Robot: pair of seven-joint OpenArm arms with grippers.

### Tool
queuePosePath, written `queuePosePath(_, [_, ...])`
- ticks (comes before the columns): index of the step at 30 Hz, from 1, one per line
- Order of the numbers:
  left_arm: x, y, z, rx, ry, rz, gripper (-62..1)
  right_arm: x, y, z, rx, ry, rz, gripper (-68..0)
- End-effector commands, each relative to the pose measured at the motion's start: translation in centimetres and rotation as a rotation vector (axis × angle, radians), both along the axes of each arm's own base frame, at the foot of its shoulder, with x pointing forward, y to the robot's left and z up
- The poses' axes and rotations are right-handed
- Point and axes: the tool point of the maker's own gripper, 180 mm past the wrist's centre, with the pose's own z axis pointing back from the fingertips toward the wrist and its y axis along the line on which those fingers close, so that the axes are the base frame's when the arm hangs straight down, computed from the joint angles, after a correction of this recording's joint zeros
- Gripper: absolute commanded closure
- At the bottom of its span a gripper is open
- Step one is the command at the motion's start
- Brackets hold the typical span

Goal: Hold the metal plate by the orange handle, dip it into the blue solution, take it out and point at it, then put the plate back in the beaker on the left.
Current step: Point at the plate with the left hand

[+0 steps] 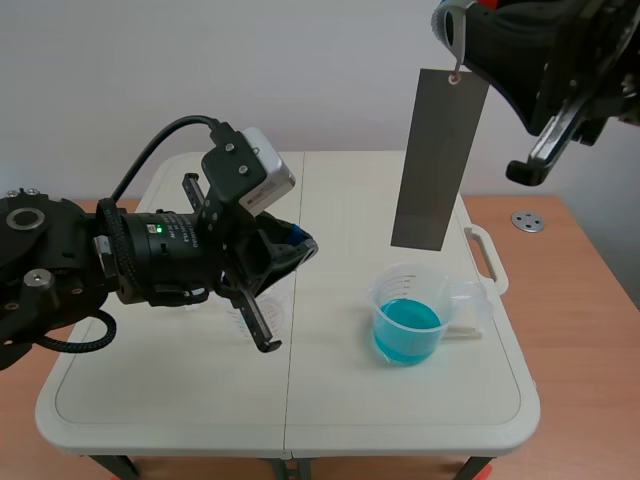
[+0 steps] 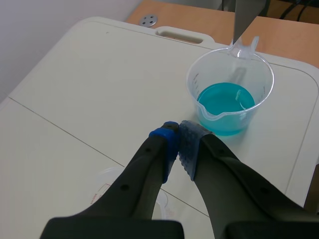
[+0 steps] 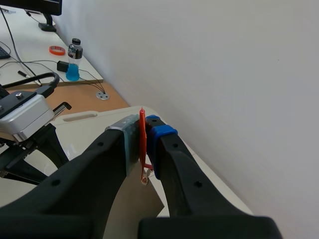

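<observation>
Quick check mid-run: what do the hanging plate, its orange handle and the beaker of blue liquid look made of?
Plate: likely metal, a flat, dull grey matte sheet. Orange handle: thin, probably plastic, smooth even colour. Beaker: clear plastic by its see-through wall and moulded spout, though glass is possible.

The left arm (image 1: 90, 265) is black, with a ribbed cylindrical wrist, a small green light (image 1: 152, 228), silver screws (image 1: 38, 278) on its round joints, a looping black cable (image 1: 160, 135) and a silver-white camera box (image 1: 266, 172). The right arm (image 1: 545, 60) is glossy black. The left end effector (image 2: 178, 133) has thick black fingers with blue dotted pads (image 2: 188, 149). The right end effector (image 3: 144, 132) has a blue pad (image 3: 162, 132) and a grey-green pad (image 3: 130, 130).
</observation>
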Motion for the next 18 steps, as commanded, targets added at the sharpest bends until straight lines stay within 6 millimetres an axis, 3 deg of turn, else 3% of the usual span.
queuePosePath(1, [0.2,-0.1,0.8,-0.023,-0.015,0.002,-1.6,0.0,0.0,1.1,0.012,-0.031,0.011,-1.3])
queuePosePath(4, [0.7,0.6,0.8,-0.018,-0.024,0.03,-1.6,0.0,0.0,1.1,0.012,-0.031,0.011,-1.3])
queuePosePath(8, [2.4,3.8,1.0,0.01,-0.06,0.147,-1.6,0.0,0.0,1.1,0.013,-0.031,0.011,-1.3])
queuePosePath(13, [3.4,10.2,2.4,0.04,-0.137,0.311,-1.6,0.0,0.0,1.1,0.013,-0.031,0.011,-1.3])
queuePosePath(18, [2.4,17.4,3.3,0.149,-0.226,0.45,-1.6,0.0,0.0,1.0,0.012,-0.03,0.01,-1.3])
